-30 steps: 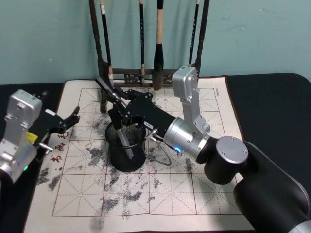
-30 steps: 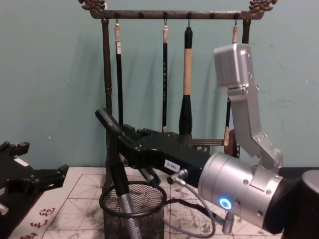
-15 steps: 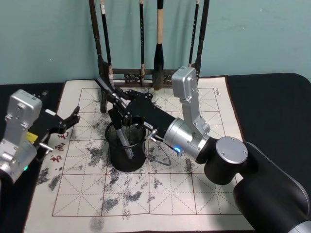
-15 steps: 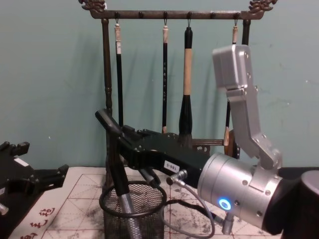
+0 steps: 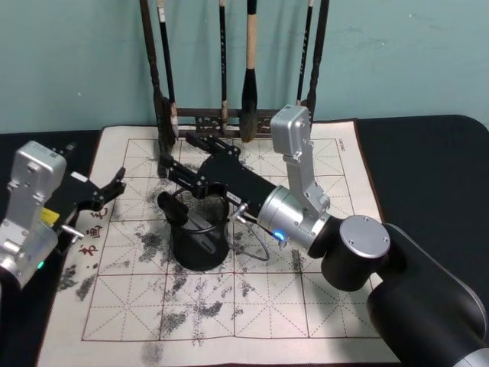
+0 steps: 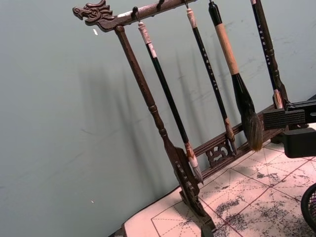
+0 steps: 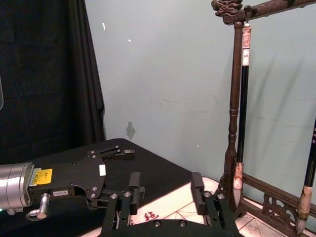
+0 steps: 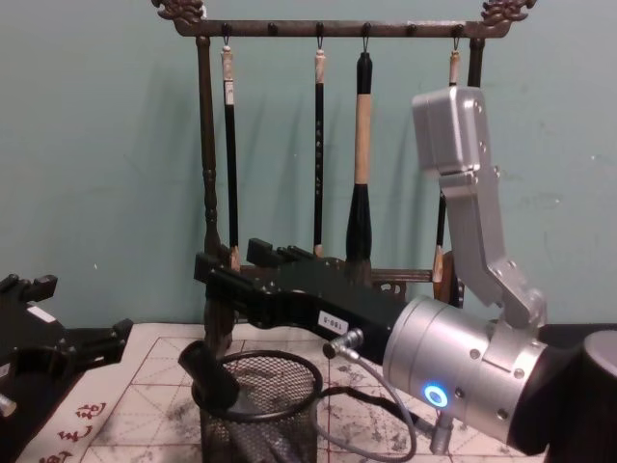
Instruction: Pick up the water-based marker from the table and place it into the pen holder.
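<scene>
The water-based marker [image 5: 170, 206] lies tilted inside the pen holder [image 5: 200, 248], a black mesh cup on the table's gridded mat [image 5: 306, 306]. Its chunky black cap [image 8: 214, 374] leans out over the cup's left rim [image 8: 289, 400]. My right gripper [image 5: 176, 151] hovers just above and behind the cup, open, nothing between its fingers [image 7: 134, 190]. In the chest view the right gripper [image 8: 227, 258] stands clear above the marker. My left gripper [image 5: 109, 189] is parked open over the mat's left edge, away from the cup.
A tall dark wooden brush rack [image 5: 229, 118] with several hanging brushes [image 8: 362, 154] stands at the mat's back edge, close behind my right gripper. Black cloth [image 5: 428, 168] covers the table to the right of the mat. The mat's front half is bare apart from ink smudges.
My right gripper has opened and let go of the marker. The marker, held steeply upright before, has dropped into the cup and tipped left, with its cap against the rim.
</scene>
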